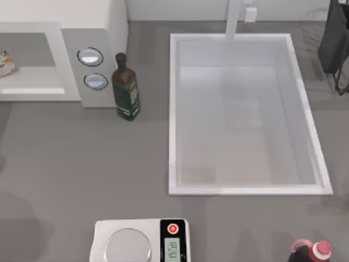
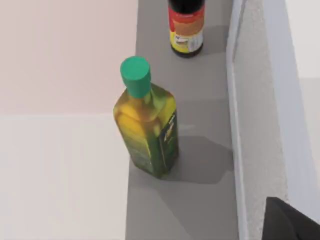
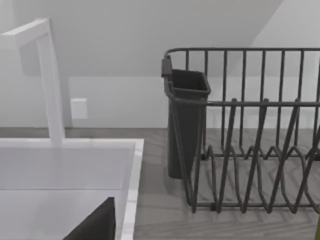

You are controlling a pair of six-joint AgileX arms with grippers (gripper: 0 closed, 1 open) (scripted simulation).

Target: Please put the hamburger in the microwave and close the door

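The hamburger [image 1: 4,61] is seen at the far left of the top view, lying inside the microwave [image 1: 112,33], whose cavity appears open. The door itself cannot be made out, so closing is judged the step still to be done. Just right of the control panel an oil bottle [image 1: 126,87] stands upright, close to the microwave's corner. A white sink [image 1: 173,109] is set further right, and a dish rack [image 1: 335,43] at the far right edge. A scale [image 1: 142,240] rests at the near edge. Whether either arm's jaws are wide or narrow cannot be told. A risk is judged from the bottle: a wide sweep toward the door could knock it over. A door pushed off-centre might not latch
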